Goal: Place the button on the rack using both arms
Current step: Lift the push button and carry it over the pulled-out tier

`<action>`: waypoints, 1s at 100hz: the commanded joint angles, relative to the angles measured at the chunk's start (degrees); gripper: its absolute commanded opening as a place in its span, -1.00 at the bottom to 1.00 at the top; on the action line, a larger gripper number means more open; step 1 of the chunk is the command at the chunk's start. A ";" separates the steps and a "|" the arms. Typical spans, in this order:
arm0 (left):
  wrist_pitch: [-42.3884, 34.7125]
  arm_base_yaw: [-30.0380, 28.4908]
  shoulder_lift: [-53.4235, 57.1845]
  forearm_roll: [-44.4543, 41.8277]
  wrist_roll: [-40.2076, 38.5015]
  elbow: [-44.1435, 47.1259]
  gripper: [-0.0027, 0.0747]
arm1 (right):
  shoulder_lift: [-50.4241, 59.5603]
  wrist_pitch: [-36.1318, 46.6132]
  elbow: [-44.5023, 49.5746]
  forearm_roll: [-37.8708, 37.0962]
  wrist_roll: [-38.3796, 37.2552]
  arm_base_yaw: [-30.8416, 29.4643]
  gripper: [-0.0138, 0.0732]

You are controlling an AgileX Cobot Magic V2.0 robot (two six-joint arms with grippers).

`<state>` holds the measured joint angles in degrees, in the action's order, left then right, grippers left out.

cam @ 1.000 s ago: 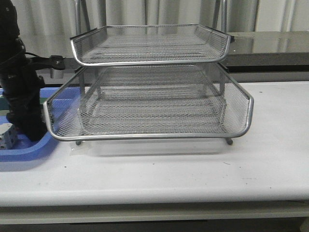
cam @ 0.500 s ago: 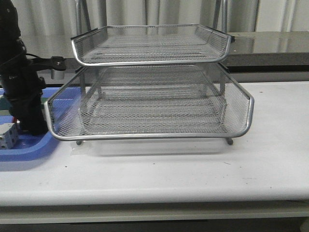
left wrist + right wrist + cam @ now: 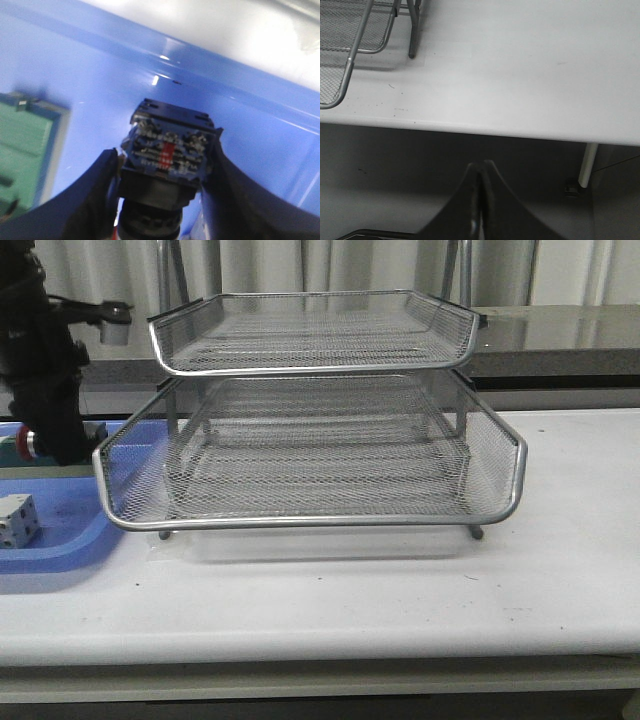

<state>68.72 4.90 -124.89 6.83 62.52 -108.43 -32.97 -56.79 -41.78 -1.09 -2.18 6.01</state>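
Mostly hidden: button (image 3: 167, 162) clamped in left hand (image 3: 162, 200); right hand (image 3: 480, 200) clenched, empty.

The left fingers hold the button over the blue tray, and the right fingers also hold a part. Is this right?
Not entirely. The left gripper does hold the button over the blue tray, but the right wrist view shows the right gripper shut on nothing.

Black left gripper (image 3: 40, 445) rising above the flat blue plastic tray (image 3: 60, 540), lifting the red-headed black-bodied push button (image 3: 167, 165), leaving behind the white cube-like block (image 3: 15, 520)
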 commanded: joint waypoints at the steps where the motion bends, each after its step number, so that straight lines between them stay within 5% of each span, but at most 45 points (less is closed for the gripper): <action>1: 3.90 0.07 4.87 0.73 -0.94 -4.55 -0.98 | -0.08 3.05 -1.75 -0.68 0.01 0.03 -0.84; 70: 3.89 0.68 23.52 3.66 -11.30 -4.07 -0.98 | -0.08 3.05 -1.75 -0.68 0.01 0.03 -0.84; 100: 3.89 8.57 33.27 3.66 -11.30 6.05 -0.98 | -0.08 3.05 -1.75 -0.68 0.01 0.03 -0.84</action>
<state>72.01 10.79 -96.09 8.99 51.95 -103.12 -32.97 -56.79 -41.78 -1.09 -2.22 6.01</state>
